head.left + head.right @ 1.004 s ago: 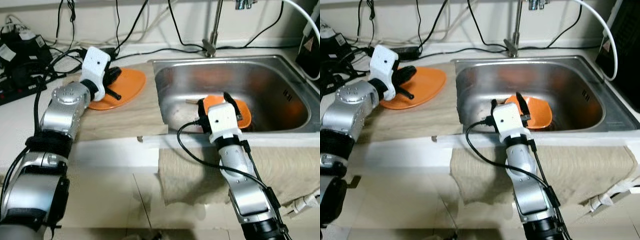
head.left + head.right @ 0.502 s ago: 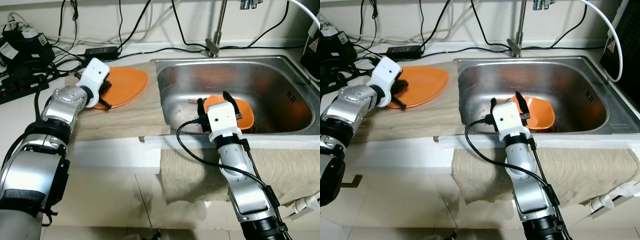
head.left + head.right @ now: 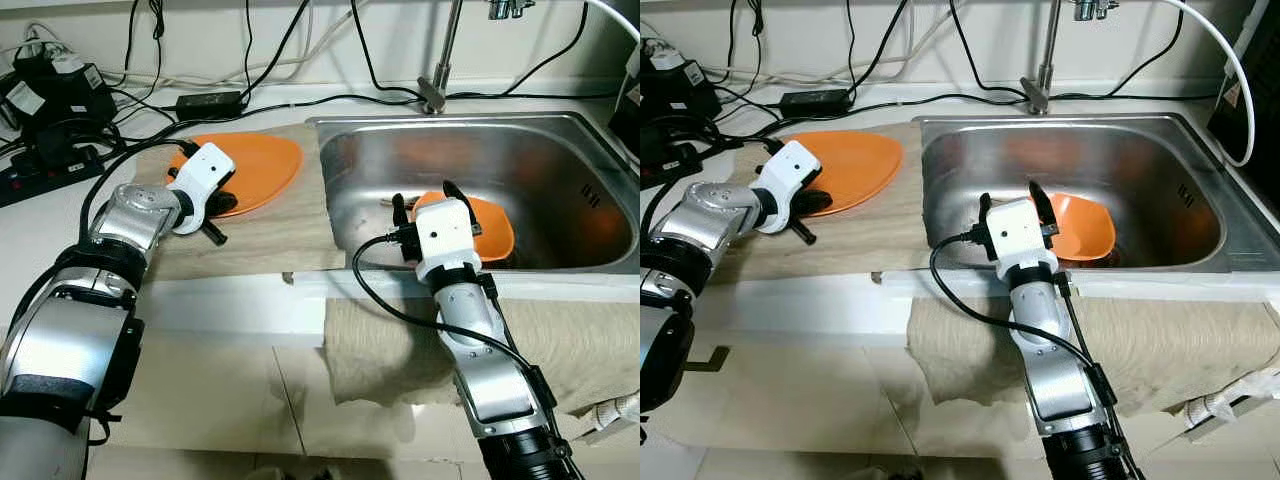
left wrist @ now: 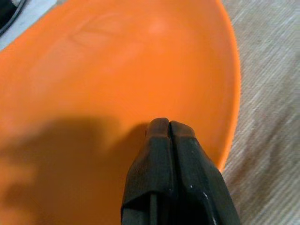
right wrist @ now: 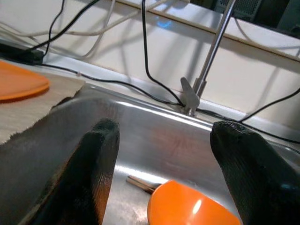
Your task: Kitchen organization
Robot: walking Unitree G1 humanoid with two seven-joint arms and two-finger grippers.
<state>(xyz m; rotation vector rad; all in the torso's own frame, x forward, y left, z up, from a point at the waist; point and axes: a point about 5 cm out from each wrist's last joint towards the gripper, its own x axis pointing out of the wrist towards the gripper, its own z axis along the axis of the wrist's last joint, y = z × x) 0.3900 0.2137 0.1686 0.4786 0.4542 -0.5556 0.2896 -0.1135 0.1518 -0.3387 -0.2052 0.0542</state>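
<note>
An orange plate (image 3: 262, 164) lies on a beige cloth (image 3: 262, 236) left of the sink. My left gripper (image 4: 168, 126) is shut, its fingertips pressed together just above the plate's near rim, with nothing between them; in the eye view the left gripper (image 3: 226, 203) sits at the plate's front-left edge. A second orange plate (image 3: 492, 226) rests tilted in the steel sink (image 3: 560, 150). My right gripper (image 3: 424, 202) hovers over the sink's front wall, open wide, its fingers (image 5: 96, 164) far apart and the plate in the sink (image 5: 192, 206) beyond them.
A faucet (image 3: 440, 60) stands behind the sink. Power strips, adapters and cables (image 3: 50, 100) crowd the counter's back left. A towel (image 3: 400, 340) hangs over the counter's front edge. A thin utensil handle (image 5: 140, 183) lies on the sink floor beside the plate.
My left gripper has drawn back from the plate's middle toward its near rim and dropped lower. The view shifted slightly. The right arm has stayed put.
</note>
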